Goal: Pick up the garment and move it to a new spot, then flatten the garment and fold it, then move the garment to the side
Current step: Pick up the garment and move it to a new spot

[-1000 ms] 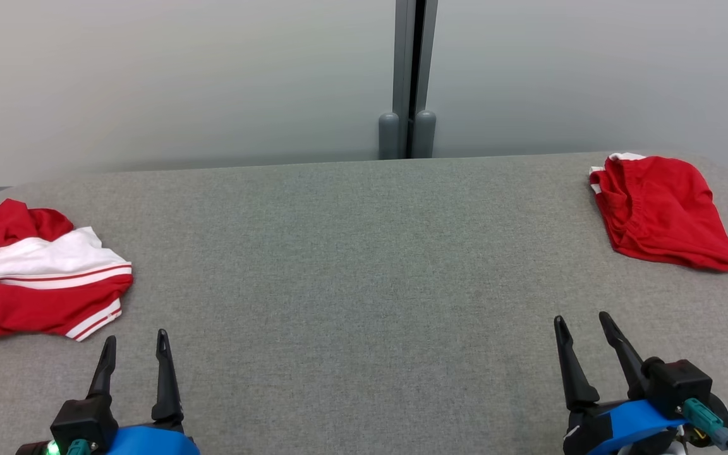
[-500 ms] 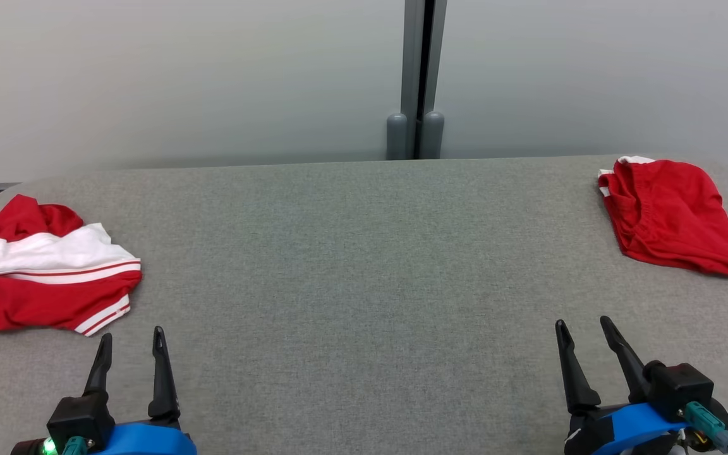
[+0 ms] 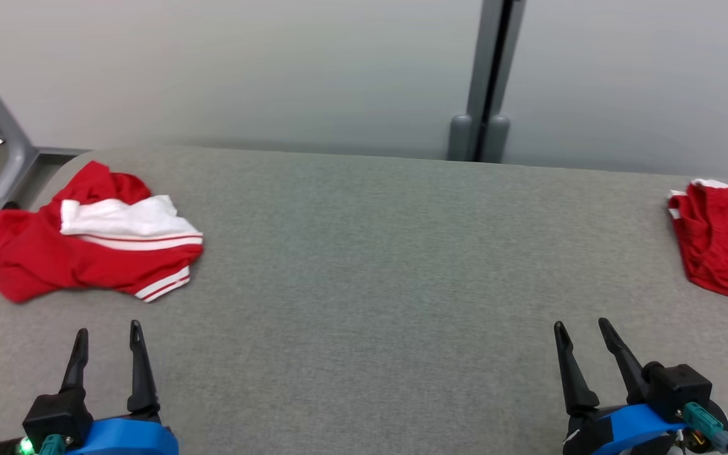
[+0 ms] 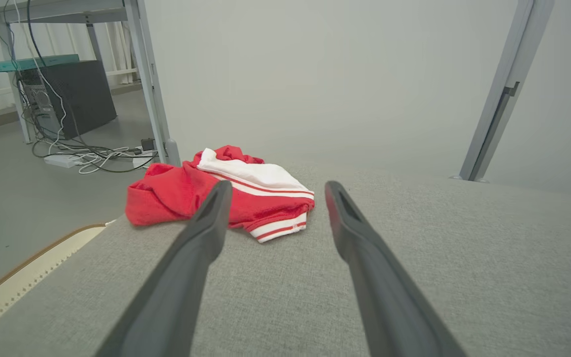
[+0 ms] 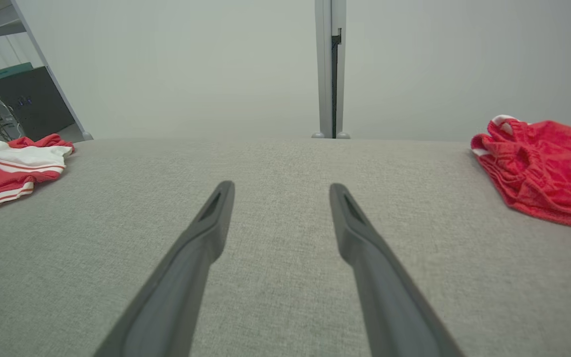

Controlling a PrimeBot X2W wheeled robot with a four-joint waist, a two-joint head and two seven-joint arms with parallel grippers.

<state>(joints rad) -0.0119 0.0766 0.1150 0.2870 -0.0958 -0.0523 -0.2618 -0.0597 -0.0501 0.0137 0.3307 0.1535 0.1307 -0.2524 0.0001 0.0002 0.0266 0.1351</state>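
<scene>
While both arms rest along the near edge of the grey fabric-covered tabletop (image 3: 364,284), neither end effector touches any cloth.

1. Left gripper (image 3: 107,328): located at the near left corner of the tabletop. Its two long dark fingers are spread apart with nothing between them, tips pointing toward the far edge.
2. Right gripper (image 3: 580,323): located near the near right corner. Its fingers are likewise spread and empty, above bare tabletop in the right wrist view.
3. Red-and-white garment (image 3: 95,253), a crumpled red fabric piece with a white panel and white-striped hems: lies in a loose heap by the left edge, close to the far left corner. It sits ahead of the left gripper and apart from it. In the left wrist view the red-and-white garment (image 4: 260,198) appears beyond the fingertips, its left part reaching the left edge.
4. Plain red garment (image 3: 724,246), a bunched piece with a gathered waistband and a little white at its far end: lies at the right edge, toward the far right corner, well apart from the right gripper.

A pale partition wall (image 3: 244,69) with a grey upright post (image 3: 487,76) stands behind the far edge. Beyond the left edge, a black computer tower (image 4: 67,99) and loose cables (image 4: 92,158) sit on the floor.
</scene>
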